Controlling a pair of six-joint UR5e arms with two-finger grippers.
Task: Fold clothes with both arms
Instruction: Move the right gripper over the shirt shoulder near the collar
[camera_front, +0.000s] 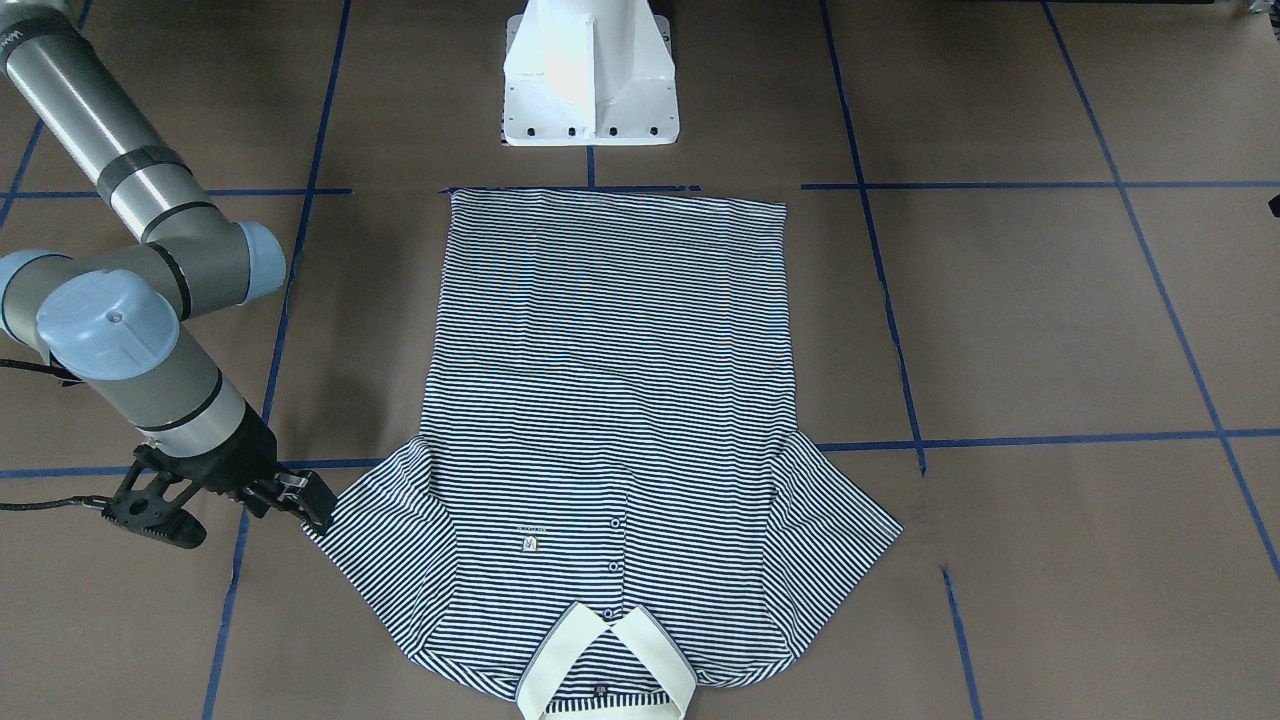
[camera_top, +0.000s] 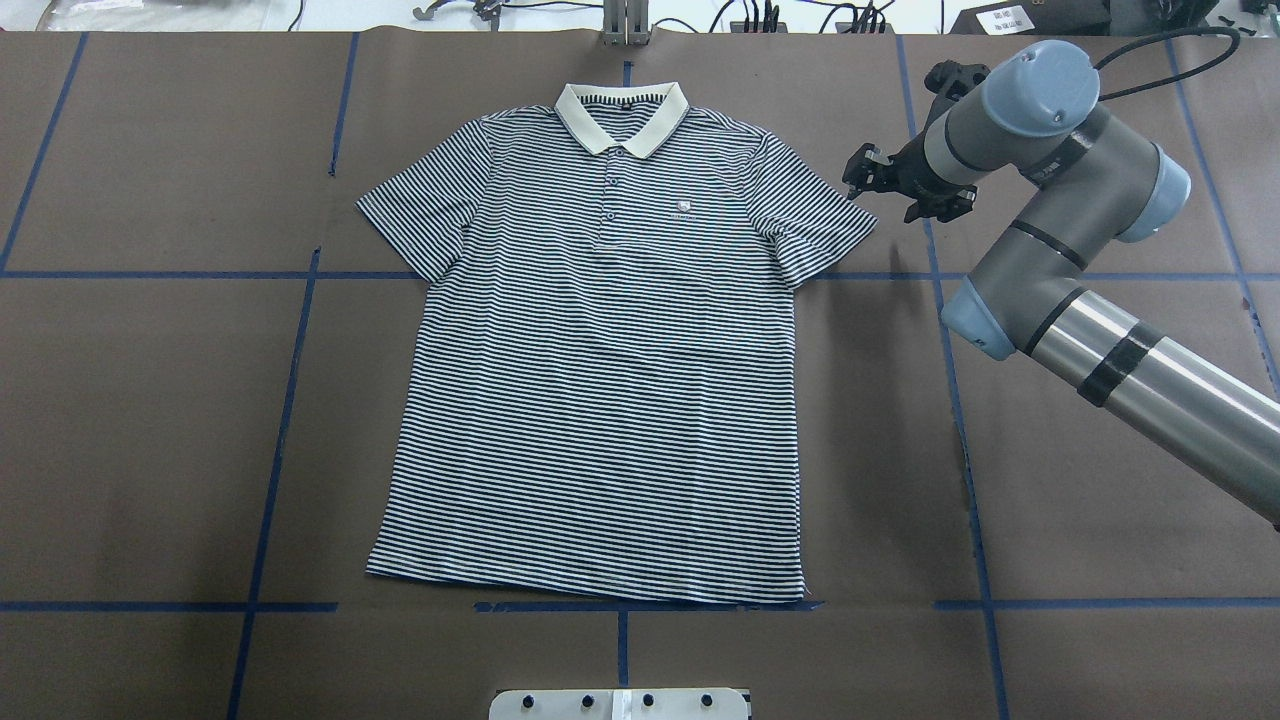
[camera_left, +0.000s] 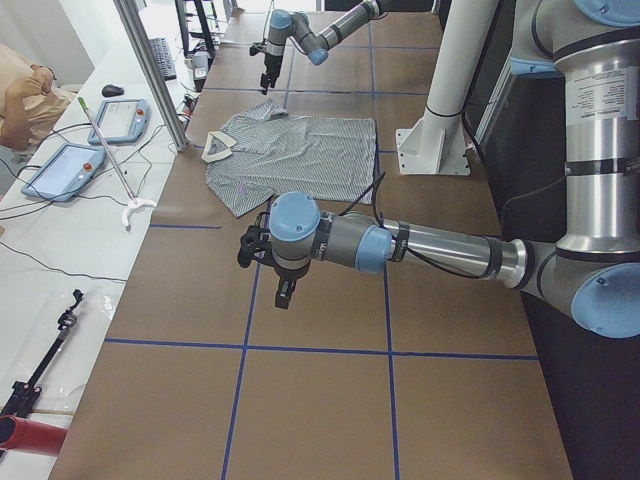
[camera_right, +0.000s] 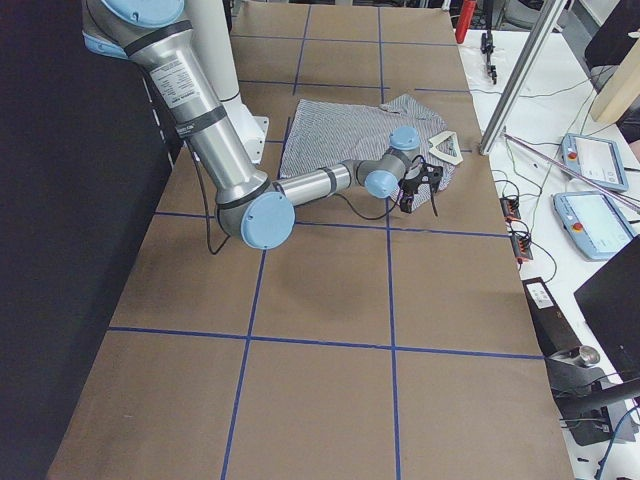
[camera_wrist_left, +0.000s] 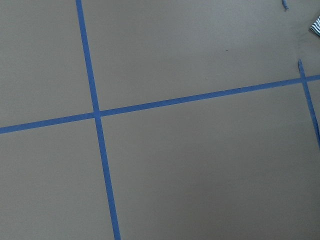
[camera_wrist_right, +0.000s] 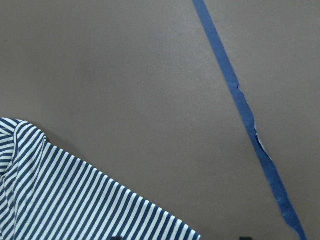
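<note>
One shirt (camera_top: 600, 380) lies flat and face-up on the table (camera_top: 150, 400), buttons showing. In the overhead view its collar (camera_top: 622, 118) points to 12 o'clock and its hem to 6 o'clock. Both sleeves are spread out. The right gripper (camera_top: 856, 178) hovers low at about 2 o'clock of the shirt, just beside the tip of the near sleeve (camera_top: 815, 225). Its jaws stand apart: the right wrist view shows two dark fingertips at the bottom edge, one over the stripes and one over bare table. The left gripper (camera_left: 278, 285) appears only in the left side view, well apart from the shirt over taped table. Whether its jaws are apart or together cannot be told.

Judged step: taking hold of the sleeve edge, with no fold made yet.

Risks:
- The jaws may close past the hem and catch nothing, because the cloth lies thin against the table.
- They may pinch one layer only, so the sleeve opens when lifted.
- A pull from the right alone would likely drag the shirt askew toward 3 o'clock, since the left arm is too far away to hold the other side.
</note>
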